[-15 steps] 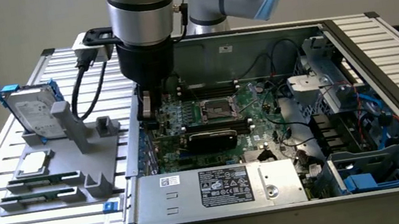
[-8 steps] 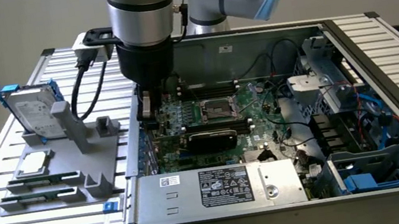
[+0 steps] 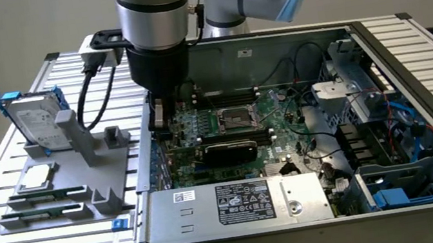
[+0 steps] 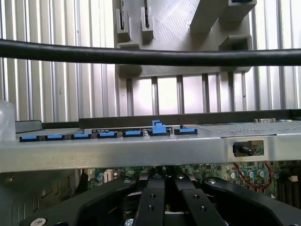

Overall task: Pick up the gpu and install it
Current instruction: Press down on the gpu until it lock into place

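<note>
Though the gripper [image 3: 160,122] hangs low inside the case [image 3: 421,95] by the rear wall, its jaws drawn narrow, they pinch nothing. The black card on the board [image 3: 200,127] looks like the gpu [image 3: 230,152], so I judge seating is in hand, which calls for square, even pressure.

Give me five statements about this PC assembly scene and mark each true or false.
1. The gripper is down inside the open computer case, over the motherboard. True.
2. The hard drive with the blue frame lies flat inside the case. False: it stands upright in the grey fixture outside the case.
3. A black card sits on the motherboard below the CPU socket. True.
4. The case's side panel is closed. False: the interior is exposed.
5. The fixture sits to the exterior view's right of the case. False: it is to the left.
</note>
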